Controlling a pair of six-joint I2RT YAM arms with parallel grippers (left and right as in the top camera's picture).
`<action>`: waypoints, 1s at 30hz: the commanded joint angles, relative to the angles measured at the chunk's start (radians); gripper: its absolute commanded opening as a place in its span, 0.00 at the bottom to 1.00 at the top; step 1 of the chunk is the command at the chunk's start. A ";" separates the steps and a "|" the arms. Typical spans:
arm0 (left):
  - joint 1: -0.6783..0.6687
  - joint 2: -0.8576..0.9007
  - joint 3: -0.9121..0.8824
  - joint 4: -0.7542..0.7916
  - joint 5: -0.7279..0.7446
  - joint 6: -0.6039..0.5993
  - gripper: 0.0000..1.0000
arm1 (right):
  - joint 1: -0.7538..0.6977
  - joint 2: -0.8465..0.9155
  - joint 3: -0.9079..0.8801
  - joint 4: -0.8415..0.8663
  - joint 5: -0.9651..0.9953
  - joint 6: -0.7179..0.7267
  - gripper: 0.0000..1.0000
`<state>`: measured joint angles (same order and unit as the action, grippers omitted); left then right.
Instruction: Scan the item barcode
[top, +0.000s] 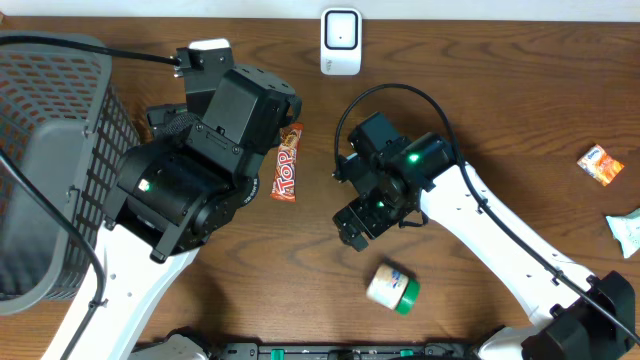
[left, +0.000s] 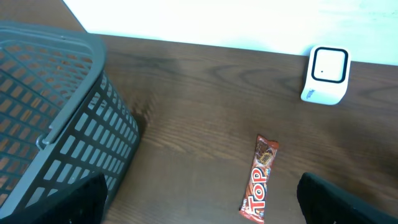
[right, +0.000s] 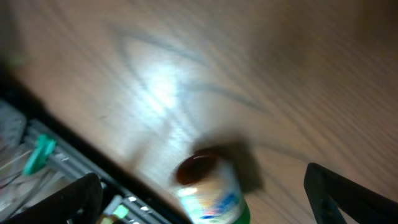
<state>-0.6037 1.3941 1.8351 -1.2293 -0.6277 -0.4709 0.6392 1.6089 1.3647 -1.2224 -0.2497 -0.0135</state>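
**Loose bottle may be rolled**

The left gripper (left: 208, 204) and right gripper (top: 356, 228) are spread wide, nothing grasped. The green-capped bottle (top: 392, 288) lies, seemingly on its side, near the right gripper, well apart from the scanner (top: 341, 41); it could be rolled away by a glancing finger.

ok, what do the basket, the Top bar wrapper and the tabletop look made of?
Basket: grey moulded plastic, matte, going by the uniform lattice wall. Top bar wrapper: glossy printed film, probably plastic or foil laminate; flat sealed ends. Tabletop: dark wood grain, satin sheen; solid wood or laminate cannot be told.
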 joint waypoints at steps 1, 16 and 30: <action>0.003 -0.001 0.008 -0.001 -0.016 0.006 0.98 | 0.014 0.001 -0.025 -0.010 -0.062 -0.007 0.91; 0.003 -0.001 0.008 -0.001 -0.016 0.006 0.98 | 0.141 0.001 -0.079 -0.224 0.052 0.141 0.83; 0.003 -0.001 0.008 -0.001 -0.016 0.006 0.98 | 0.216 0.002 -0.272 -0.009 0.214 0.549 0.99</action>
<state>-0.6037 1.3941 1.8351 -1.2293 -0.6281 -0.4709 0.8513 1.6112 1.1122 -1.2633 -0.0486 0.3557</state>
